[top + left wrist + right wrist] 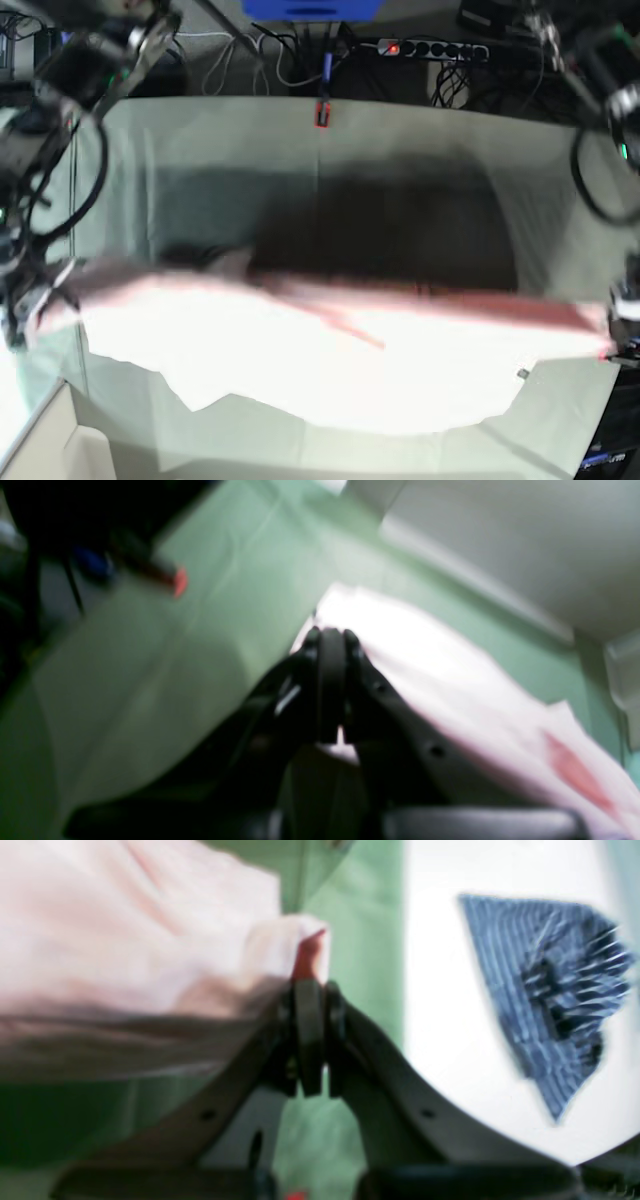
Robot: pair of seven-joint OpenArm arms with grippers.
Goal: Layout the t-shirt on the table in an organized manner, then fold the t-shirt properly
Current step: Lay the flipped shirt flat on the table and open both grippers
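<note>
— Base view: I see the t-shirt stretched wide between my two arms, its upper edge a taut pink line from the left side to the right, the lower part draping bright onto the near half of the table. The far half lies bare under the shirt's shadow, with a red clamp at the far edge, so there is room to move that way.

— And the grippers?

— Left wrist view: the left gripper is clenched on a pale corner of the shirt, green table open to its left, another clamp at that edge. Right wrist view: the right gripper is pinched on a pink corner too.

— Anything only one camera catches?

— Right wrist alone shows a blue striped cloth on a white surface beyond the table edge. Both wrist views are blurred.
</note>
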